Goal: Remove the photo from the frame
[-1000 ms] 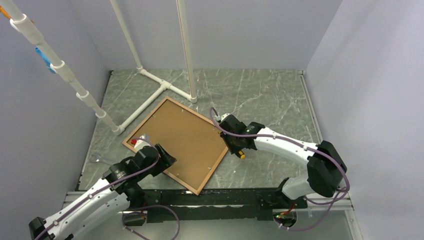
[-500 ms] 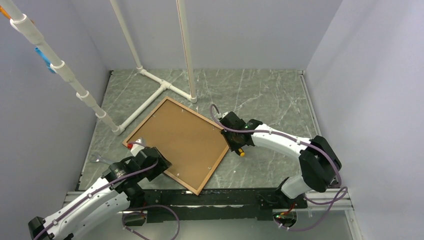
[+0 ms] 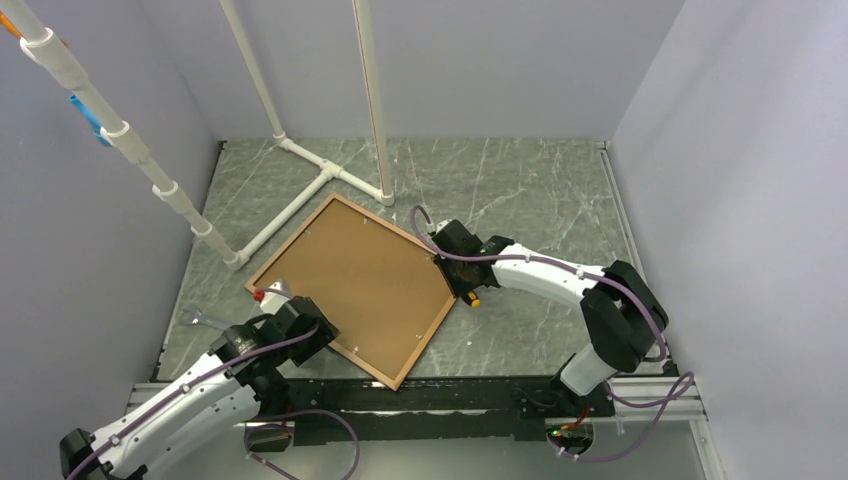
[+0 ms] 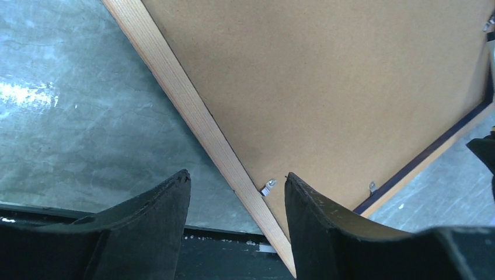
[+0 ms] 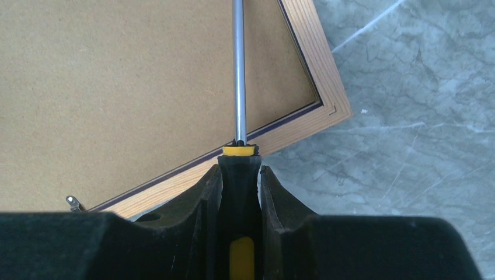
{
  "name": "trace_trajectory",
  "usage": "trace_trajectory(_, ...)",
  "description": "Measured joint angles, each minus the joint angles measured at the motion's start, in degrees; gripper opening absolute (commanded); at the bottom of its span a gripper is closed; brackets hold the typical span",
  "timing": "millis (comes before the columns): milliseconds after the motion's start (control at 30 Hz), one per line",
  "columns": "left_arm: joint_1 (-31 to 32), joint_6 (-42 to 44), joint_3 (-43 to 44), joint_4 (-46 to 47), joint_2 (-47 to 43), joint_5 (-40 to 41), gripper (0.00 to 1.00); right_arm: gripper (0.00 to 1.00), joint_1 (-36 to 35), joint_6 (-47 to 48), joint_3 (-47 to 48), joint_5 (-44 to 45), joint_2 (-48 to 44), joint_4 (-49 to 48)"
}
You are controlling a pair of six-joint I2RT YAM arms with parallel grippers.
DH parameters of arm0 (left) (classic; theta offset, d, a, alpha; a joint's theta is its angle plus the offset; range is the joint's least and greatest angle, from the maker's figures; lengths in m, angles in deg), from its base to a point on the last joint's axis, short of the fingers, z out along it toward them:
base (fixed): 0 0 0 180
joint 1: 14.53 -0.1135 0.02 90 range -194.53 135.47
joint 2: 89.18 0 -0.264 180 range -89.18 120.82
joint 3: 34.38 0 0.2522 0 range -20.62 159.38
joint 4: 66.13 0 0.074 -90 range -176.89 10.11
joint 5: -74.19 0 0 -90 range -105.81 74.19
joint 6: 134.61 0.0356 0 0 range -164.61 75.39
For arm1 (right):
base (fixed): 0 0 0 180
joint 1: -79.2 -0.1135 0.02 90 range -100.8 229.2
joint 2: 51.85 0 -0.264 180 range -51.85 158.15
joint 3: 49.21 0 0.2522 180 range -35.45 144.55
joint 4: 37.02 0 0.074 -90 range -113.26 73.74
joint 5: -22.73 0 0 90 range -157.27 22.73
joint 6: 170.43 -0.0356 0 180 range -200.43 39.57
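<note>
Top external view: screwdriver closes in on the frame's back

The frame lies face down at the picture's centre and has not moved over the last second. Its brown backing board faces up; the photo is not visible and presumably sits beneath that board. What has shifted is the arms. The right gripper, clamped on a black-and-yellow screwdriver, is at the frame's right corner, and the shaft now reaches over the board. The left gripper, roughly half open and holding nothing, has drawn back toward the lower left. Its wrist view shows the wooden rail between its fingers, beside a small metal tab. I judge the tabs are about to be levered aside, so board and print are not yet free. No brand, label or writing can be read anywhere
</note>
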Motion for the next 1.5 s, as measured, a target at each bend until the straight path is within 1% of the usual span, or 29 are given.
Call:
trace_trajectory(233, 0.0, 0.1, 0.0, 0.4, 4.7, 0.8, 0.64, 0.0, 0.2, 1.2, 0.2, -0.1, 1.2, -2.3)
trace_trajectory(600, 0.0, 0.1, -0.5, 1.8, 6.1, 1.5, 0.65, 0.0, 0.7, 3.2, 0.0, -0.9, 1.9, -4.6)
trace_trajectory(833, 0.0, 0.1, -0.5, 2.4, 7.6, 1.5, 0.65, 0.0, 0.8, 5.4, -2.4, -2.6, 1.9, -9.1)
trace_trajectory(1067, 0.0, 0.1, -0.5, 3.0, 7.8, 2.0, 0.64, 0.0, 0.8, 7.5, -2.8, -2.6, 2.0, -10.8)
trace_trajectory(1300, 0.0, -0.7, -0.5, 3.5, 11.7, 2.4, 0.64, 0.0, 0.8, 8.4, -2.8, -1.2, 2.2, -11.3)
trace_trajectory(1500, 0.0, -2.1, -0.5, 3.4, 12.7, 2.5, 0.59, 0.0, 0.7, 8.6, -2.8, -0.8, 2.2, -11.4)
